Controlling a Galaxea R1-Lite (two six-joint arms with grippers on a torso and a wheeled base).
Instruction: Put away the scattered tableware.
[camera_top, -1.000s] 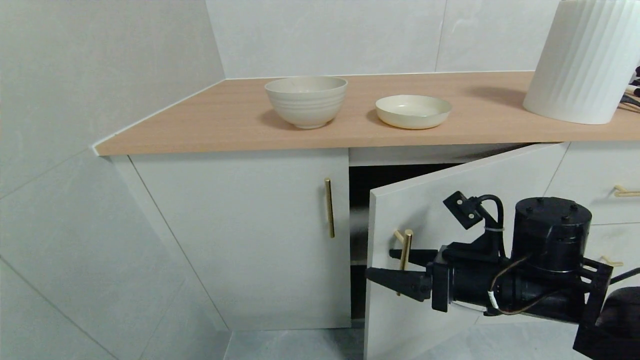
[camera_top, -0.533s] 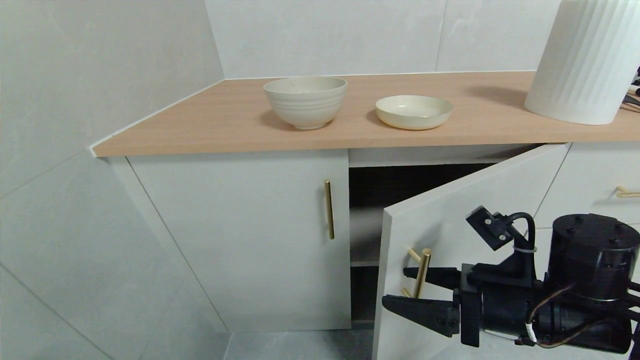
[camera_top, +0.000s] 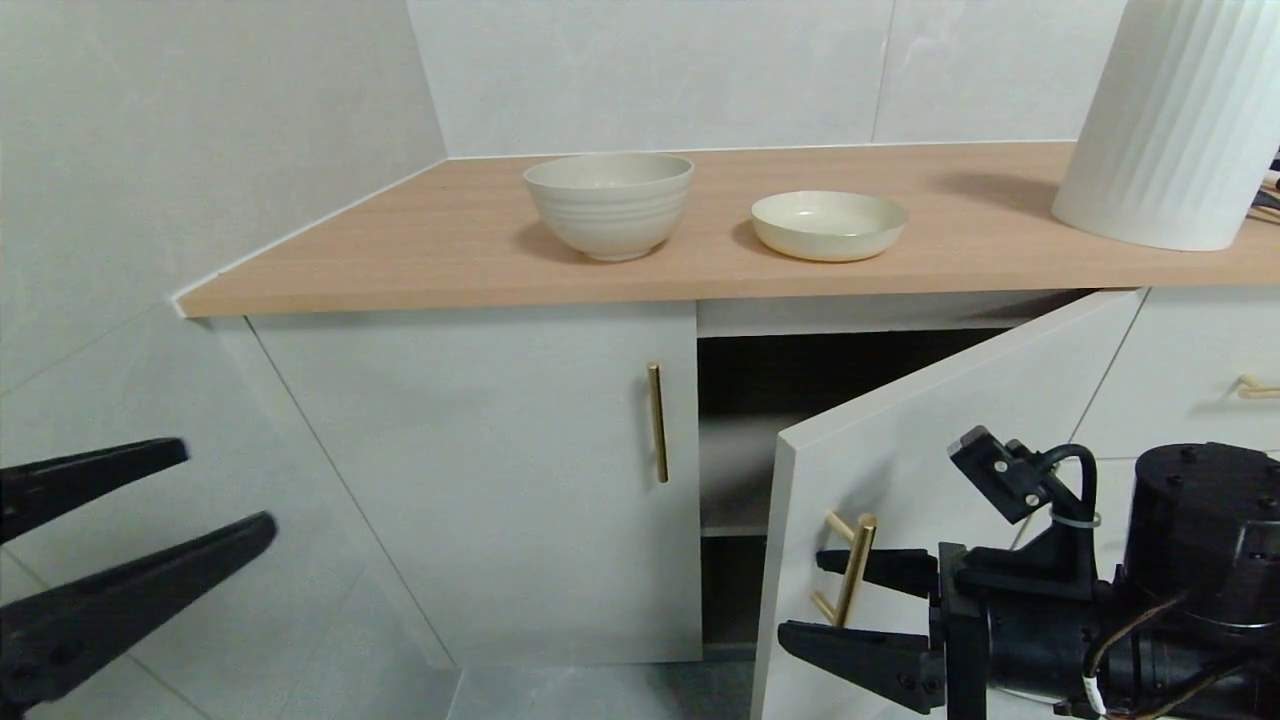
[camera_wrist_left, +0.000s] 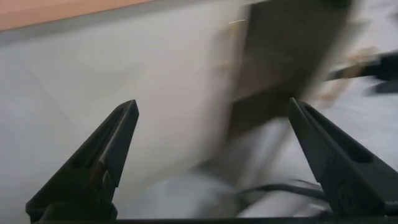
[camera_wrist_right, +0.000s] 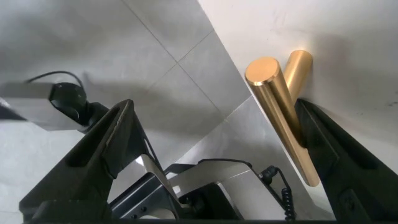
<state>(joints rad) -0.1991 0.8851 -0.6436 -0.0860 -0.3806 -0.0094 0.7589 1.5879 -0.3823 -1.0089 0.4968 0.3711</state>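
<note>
1. Head view: beige ribbed deep bowl (camera_top: 609, 203) sits upright on light-wood countertop (camera_top: 400, 262), approx. 12 o'clock of frame. Cream shallow round dish (camera_top: 829, 224) is just beside it at its 3 o'clock, not touching.
2. Bowl handling: prob. rigid, ceramic or hard plastic, can't tell which. Smooth wall likely slippery, and it'd chip if dropped. Best hold imo is a rim pinch, one finger inside and one outside, at the near (6 o'clock) edge.
3. Dish handling: looks light and stiff. Low flared rim gives little to bite, so pinch the rim at the 6 o'clock edge and keep it level. May skid on the wood if nudged.
4. R arm: right gripper (camera_top: 805, 595) is low at approx. 5 o'clock, in front of the white cabinet door (camera_top: 900, 440), which stands ajar.
   - Pincer is parted wide, fingers straddling the brass bar handle (camera_top: 850, 565).
   - Right wrist view shows the bar close to one finger w/ a clear gap to the other, so it's hooked round, not clamped.
   - Forearm is roughly level, fingers pointing to 9 o'clock.
5. L arm: left gripper (camera_top: 228, 485) is at approx. 8 o'clock by the frame edge. Fingers are spread wide w/ nothing between, pointing to approx. 2 o'clock, well apart from the tableware.
6. Pale shelf (camera_top: 735, 490) shows inside the opening at the dish's 6 o'clock, the likely destination. White ribbed tall container (camera_top: 1180, 120) stands at 2 o'clock, well apart from the dish.
</note>
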